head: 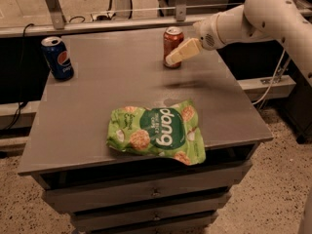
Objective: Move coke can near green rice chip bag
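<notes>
I've got the gripper (171, 58) out at about one o'clock on the grey table (97, 91), its cream tip laid across the lower right side of the coke can (170, 40). From here it shows as one pale wedge, but it is spread open; I cannot tell whether it is touching the can or only in front of it. The white arm (263, 13) reaches in from the three o'clock side.

The coke can stands upright at one o'clock, near the far edge, red-orange with a silver top. Its markings are too faint for me to read.

Reading labels now. The green rice chip bag (156, 134) lies flat at around five o'clock, close to the front edge and well apart from the coke can. I can read "dang" in big white letters, sideways from my side, with round rice chips pictured around it. There is smaller print that I can't make out, and I can't see what is inside the bag.

At ten o'clock a blue Pepsi can (57, 57) stands upright by the left edge, its round logo facing me.

Under the tabletop the drawers (151, 191) are pushed in, so their contents are hidden.
</notes>
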`<state>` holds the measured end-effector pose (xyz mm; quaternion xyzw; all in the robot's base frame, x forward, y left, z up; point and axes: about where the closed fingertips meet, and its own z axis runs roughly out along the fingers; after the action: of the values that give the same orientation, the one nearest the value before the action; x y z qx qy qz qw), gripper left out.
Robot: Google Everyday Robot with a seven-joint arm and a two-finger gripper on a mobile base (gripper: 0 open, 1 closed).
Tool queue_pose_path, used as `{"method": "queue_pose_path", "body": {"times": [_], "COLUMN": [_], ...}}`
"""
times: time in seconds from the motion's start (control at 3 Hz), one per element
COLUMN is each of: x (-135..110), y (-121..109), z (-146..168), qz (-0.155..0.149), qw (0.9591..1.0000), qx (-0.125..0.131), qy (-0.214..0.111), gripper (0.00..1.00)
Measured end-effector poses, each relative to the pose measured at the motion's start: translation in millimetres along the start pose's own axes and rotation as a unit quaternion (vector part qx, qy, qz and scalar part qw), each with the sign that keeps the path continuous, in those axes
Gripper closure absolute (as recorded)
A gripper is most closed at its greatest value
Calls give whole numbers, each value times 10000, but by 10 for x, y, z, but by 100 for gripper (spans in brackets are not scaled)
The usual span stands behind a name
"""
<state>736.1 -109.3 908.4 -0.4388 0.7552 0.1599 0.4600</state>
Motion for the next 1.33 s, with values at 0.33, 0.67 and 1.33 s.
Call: {"method": "queue_pose_path", "body": {"times": [0.33,0.67,1.33], "x": [-82,-29,-13], "y": [-21,-42,-60], "z": [212,318,361], "qz": [164,306,386], "qw": [9992,9979,9968], "qx": [-7,56,100], "qy": [-374,-564,-693], "gripper": [0,17,64]}}
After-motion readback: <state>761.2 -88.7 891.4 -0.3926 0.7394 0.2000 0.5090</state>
